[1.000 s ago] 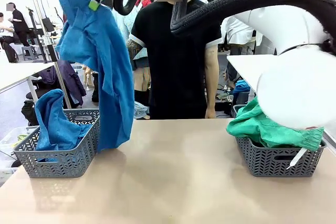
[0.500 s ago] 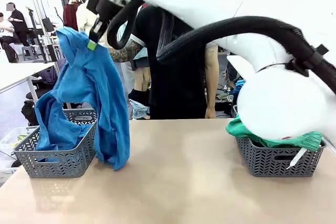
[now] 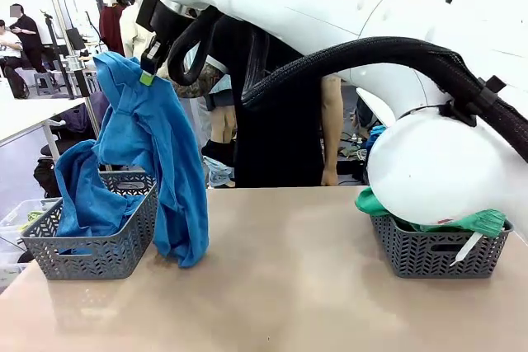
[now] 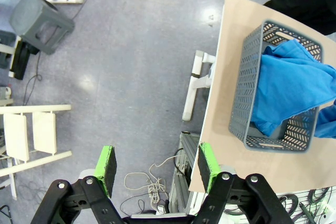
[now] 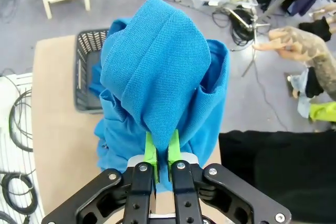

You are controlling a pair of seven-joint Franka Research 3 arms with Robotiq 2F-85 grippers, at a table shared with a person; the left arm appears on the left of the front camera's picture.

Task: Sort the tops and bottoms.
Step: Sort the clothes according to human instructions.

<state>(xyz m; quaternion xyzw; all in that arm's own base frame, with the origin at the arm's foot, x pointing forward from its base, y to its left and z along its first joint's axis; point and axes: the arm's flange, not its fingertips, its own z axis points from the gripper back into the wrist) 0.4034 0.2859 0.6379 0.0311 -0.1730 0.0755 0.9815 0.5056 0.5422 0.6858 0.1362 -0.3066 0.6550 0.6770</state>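
We see the right gripper [image 5: 162, 156] with its green pads pressed nearly together on a fold of the bright blue knit cloth garment [image 3: 161, 162], which hangs high above the table's left side with its lower end bunched on the beige tabletop [image 3: 280, 278], touching the grey perforated plastic basket on the left [image 3: 107, 249]. We judge the cloth light, limp and not slippery: it drapes in long folds, so a pinch on a doubled edge near the top, as here, should hold, though the trailing hem may drag or catch on the basket rim. A second bright blue garment [image 3: 87, 191] already lies in that basket, rising above its rim. The left gripper [image 4: 157, 163] hovers wide apart and empty, out past the table edge over the floor. On the right, a sea-green garment with a white tag [image 3: 478, 224] fills a second grey basket [image 3: 437, 257], partly hidden by the white arm. A person in a black shirt [image 3: 280, 138] stands at the far side, probably clear of the hanging cloth.
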